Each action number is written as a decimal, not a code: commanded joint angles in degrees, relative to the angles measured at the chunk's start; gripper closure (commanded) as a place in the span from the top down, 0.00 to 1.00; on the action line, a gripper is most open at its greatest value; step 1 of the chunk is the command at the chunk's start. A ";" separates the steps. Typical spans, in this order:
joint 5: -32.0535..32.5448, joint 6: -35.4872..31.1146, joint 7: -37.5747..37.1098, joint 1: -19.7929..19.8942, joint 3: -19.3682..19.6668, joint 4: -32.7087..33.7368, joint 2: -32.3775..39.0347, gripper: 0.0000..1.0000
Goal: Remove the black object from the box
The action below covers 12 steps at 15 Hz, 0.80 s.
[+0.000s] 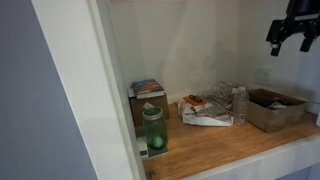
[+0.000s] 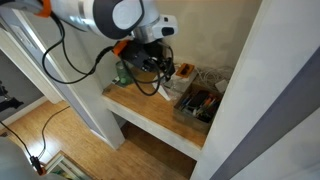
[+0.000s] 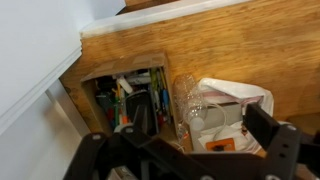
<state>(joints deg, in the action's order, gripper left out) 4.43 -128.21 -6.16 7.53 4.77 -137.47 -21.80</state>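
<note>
Nothing was held: the gripper (image 1: 290,46) hung spread and empty above the box (image 1: 262,118), needing a descent toward the black object (image 3: 142,116) at eleven o'clock in the wrist view.

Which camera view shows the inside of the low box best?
The wrist view: it looks down into the box, so its crowded contents show. In an exterior view the box shows mostly its side wall; in an exterior view it shows its inside, but small and blurred.
</note>
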 commanded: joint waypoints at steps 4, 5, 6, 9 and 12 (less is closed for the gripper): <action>-0.65 -0.99 4.14 1.08 3.35 17.08 17.30 1.00; -1.18 -1.07 4.99 1.17 3.94 19.04 19.48 1.00; -1.41 -1.37 5.54 1.33 4.42 20.79 21.73 1.00; -2.57 -2.51 8.05 1.97 5.40 25.46 27.74 1.00; -4.91 -3.30 11.30 3.22 5.45 29.24 33.12 1.00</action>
<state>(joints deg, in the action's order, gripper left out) 2.97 -131.13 1.12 9.52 10.24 -113.62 5.44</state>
